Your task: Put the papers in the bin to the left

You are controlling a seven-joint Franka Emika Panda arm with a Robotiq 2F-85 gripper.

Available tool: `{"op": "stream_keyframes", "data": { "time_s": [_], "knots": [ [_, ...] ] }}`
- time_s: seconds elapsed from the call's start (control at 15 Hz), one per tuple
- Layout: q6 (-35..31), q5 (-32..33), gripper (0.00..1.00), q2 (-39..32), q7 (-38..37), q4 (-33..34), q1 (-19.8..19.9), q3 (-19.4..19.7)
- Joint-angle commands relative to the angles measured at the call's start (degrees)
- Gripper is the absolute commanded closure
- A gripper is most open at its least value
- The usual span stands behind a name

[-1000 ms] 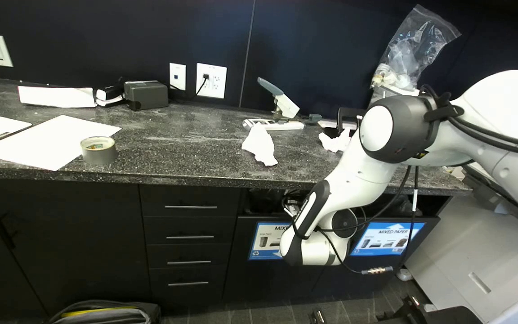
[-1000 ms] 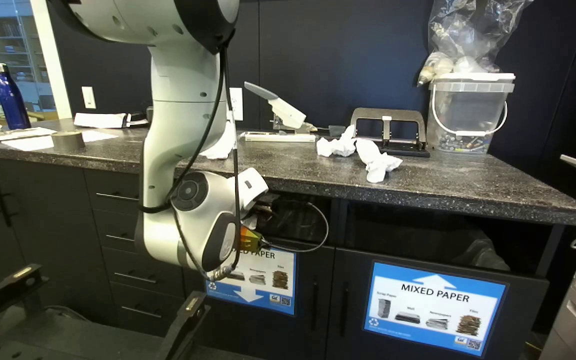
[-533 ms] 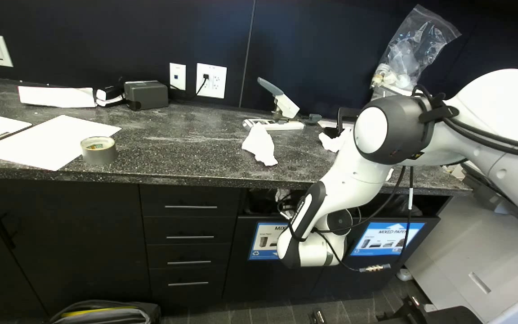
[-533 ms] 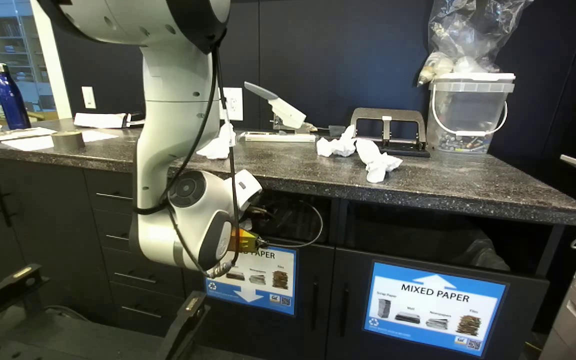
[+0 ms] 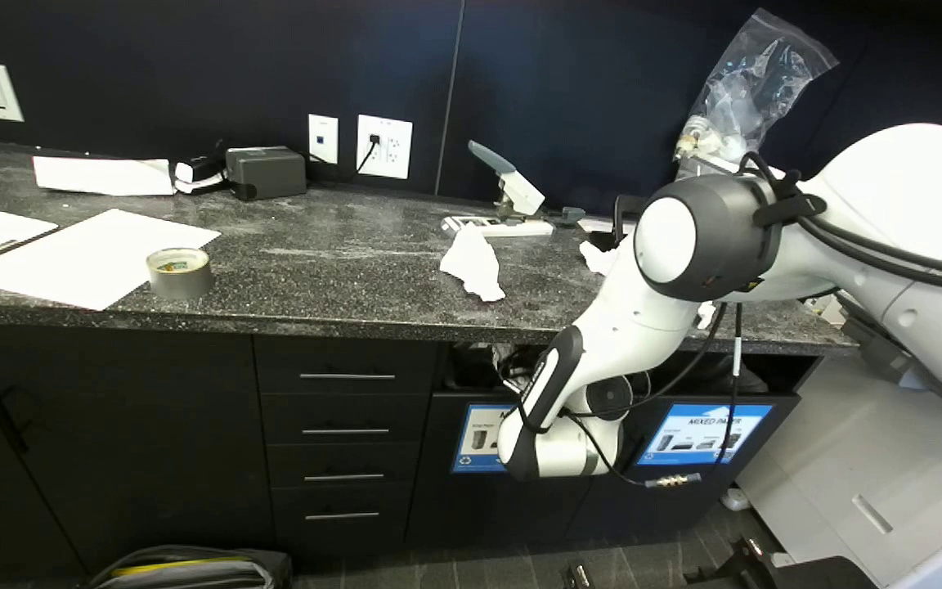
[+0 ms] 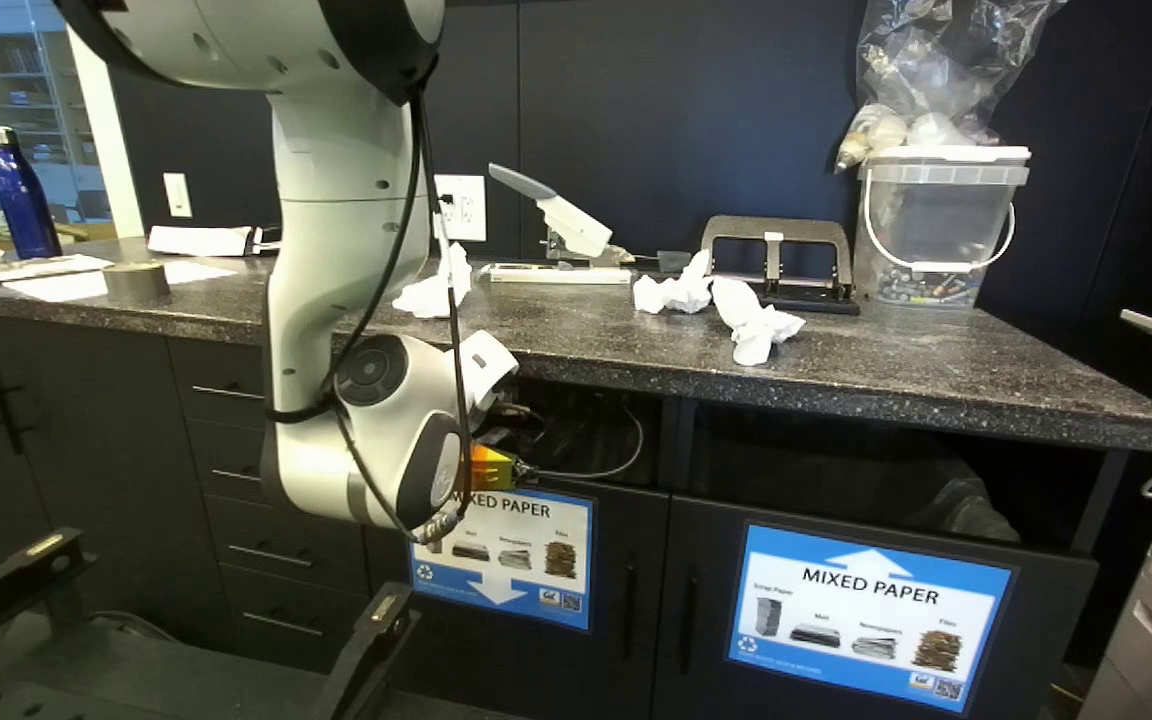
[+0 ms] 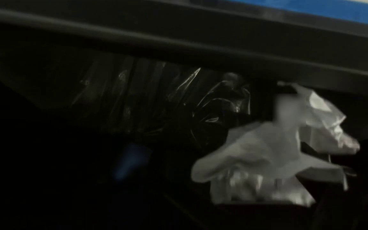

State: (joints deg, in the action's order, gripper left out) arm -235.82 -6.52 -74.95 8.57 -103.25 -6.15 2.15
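Below the edge of the counter (image 6: 966, 360), the white arm (image 6: 346, 240) bends down in front of the left-hand bin (image 6: 611, 530) and, in both exterior views, covers part of the MIXED PAPER sign (image 6: 536, 545) on its front. From where I stand, the gripper (image 6: 516, 425) is mostly tucked behind the arm, at the bin's dark open mouth; I can't make out its fingers, so how far apart they stand, or whether they have hold of anything, I cannot tell. In the wrist view, which looks into the dark, a shiny creased plastic liner (image 7: 171, 95) shows by the front panel, and a crumpled scrap of paper (image 7: 264, 156) shows grey near it, partly blurred; whether it is held or loose is unclear. Up on the counter I count three more: one scrap (image 5: 471, 263) by itself near a stapler-like tool (image 6: 576, 228), and a second scrap (image 6: 676, 290) and third scrap (image 6: 756, 322) just beside each other near a dark hole punch (image 6: 806, 235). Next to the punch stands a clear bucket (image 6: 936, 225) with a plastic bag (image 6: 946, 80) on top. Farther along, a roll of tape (image 5: 181, 282) sits just beside a flat white sheet (image 5: 87, 258)
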Motion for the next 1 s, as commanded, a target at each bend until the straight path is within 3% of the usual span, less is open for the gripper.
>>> {"op": "stream_keyframes", "data": {
  "time_s": [0.0, 0.33, 0.67, 0.93],
  "knots": [
    [-4.13, -4.57, 0.0, -1.7, 2.82, 3.56, -2.78, 1.77],
    [-2.45, -4.37, 0.0, -0.54, 3.83, 1.4, -3.14, 2.04],
    [6.59, 4.54, 0.0, 6.32, 1.52, -7.83, -0.57, 1.36],
    [8.94, 7.66, 0.0, 13.52, 1.9, -17.21, 0.34, 2.07]
  ]
}}
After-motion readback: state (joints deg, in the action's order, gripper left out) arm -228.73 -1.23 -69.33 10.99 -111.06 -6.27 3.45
